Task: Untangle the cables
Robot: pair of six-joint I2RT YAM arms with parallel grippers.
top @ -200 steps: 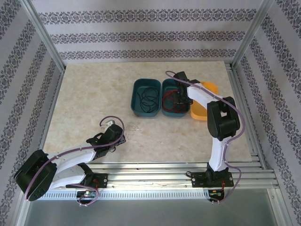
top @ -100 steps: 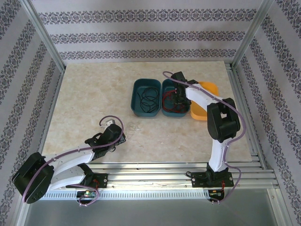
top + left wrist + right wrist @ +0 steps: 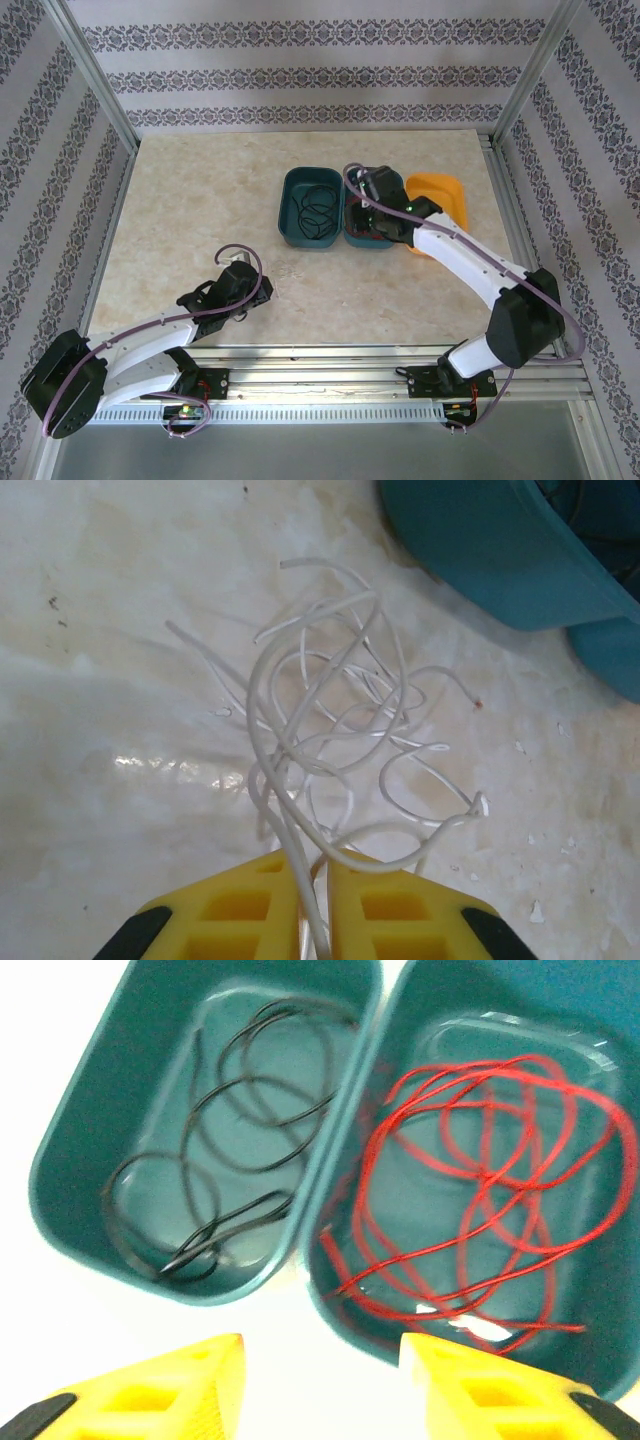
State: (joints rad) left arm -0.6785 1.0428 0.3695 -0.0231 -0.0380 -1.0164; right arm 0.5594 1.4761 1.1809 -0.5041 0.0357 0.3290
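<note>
The white cable (image 3: 340,730) lies as a loose tangle on the marble table (image 3: 200,200), just ahead of the left gripper (image 3: 315,865). One strand runs back into the narrow slit between its yellow fingers (image 3: 250,900). They stand nearly together, and whether they pinch the strand cannot be told. The black cable (image 3: 235,1140) is coiled by itself in the left teal bin (image 3: 90,1130), and the red cable (image 3: 470,1190) is looped in the right teal bin (image 3: 610,1280), which touches the left one along its side. Near the middle of the far half of the table, a corner of these bins shows at the top right of the left wrist view, close to the white tangle. Compared with a second ago, the right gripper (image 3: 320,1360) has lifted out of the right bin and now hangs above that bin. Its fingers are spread wide with nothing between them. The right arm's elbow has swung down and out toward the right edge, so more of the orange tray (image 3: 445,190) beside the bins is uncovered. From above, the right wrist (image 3: 385,215) still hides the near part of the red cable's bin. The left arm has barely shifted.
</note>
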